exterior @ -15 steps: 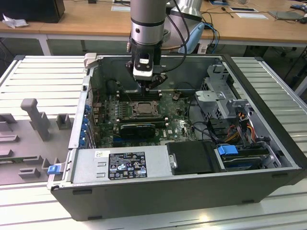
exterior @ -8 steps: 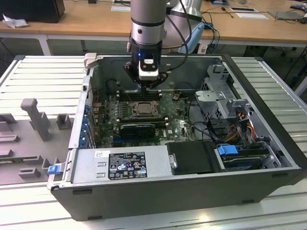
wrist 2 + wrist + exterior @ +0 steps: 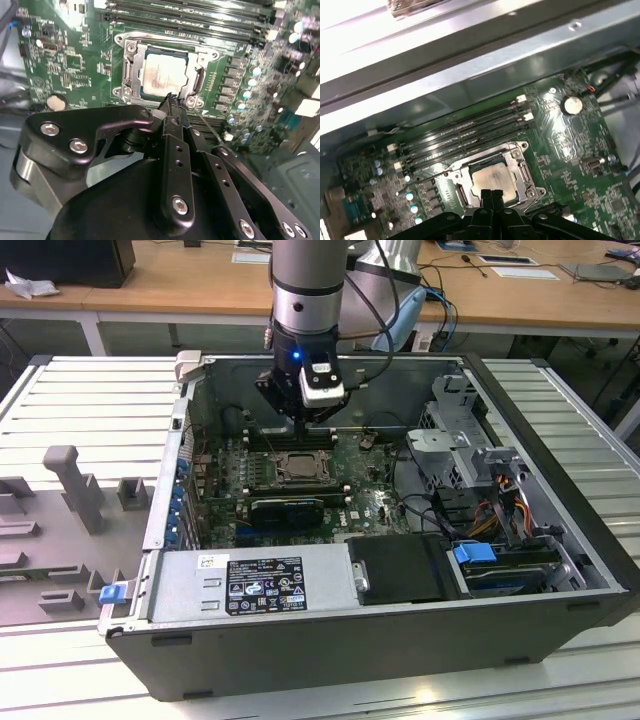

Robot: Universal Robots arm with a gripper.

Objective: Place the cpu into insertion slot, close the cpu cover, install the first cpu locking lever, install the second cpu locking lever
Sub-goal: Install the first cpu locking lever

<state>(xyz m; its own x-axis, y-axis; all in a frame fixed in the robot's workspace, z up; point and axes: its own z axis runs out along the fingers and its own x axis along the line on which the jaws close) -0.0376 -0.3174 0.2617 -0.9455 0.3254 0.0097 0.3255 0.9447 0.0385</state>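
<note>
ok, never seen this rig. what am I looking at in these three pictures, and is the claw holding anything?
It is one robot arm with a two-fingered claw at its end, reaching down into an open computer case that lies on a slatted table. The exterior view comes from a camera off the arm and takes in the whole scene. Both wrist views come from cameras riding on the arm, looking past the claw at the green motherboard. There the cpu sits in the insertion slot, with the cpu cover folded down around it, beside the long memory slots. The claw's fingers are pressed together close to the slot's edge; I see nothing held between them.
</note>
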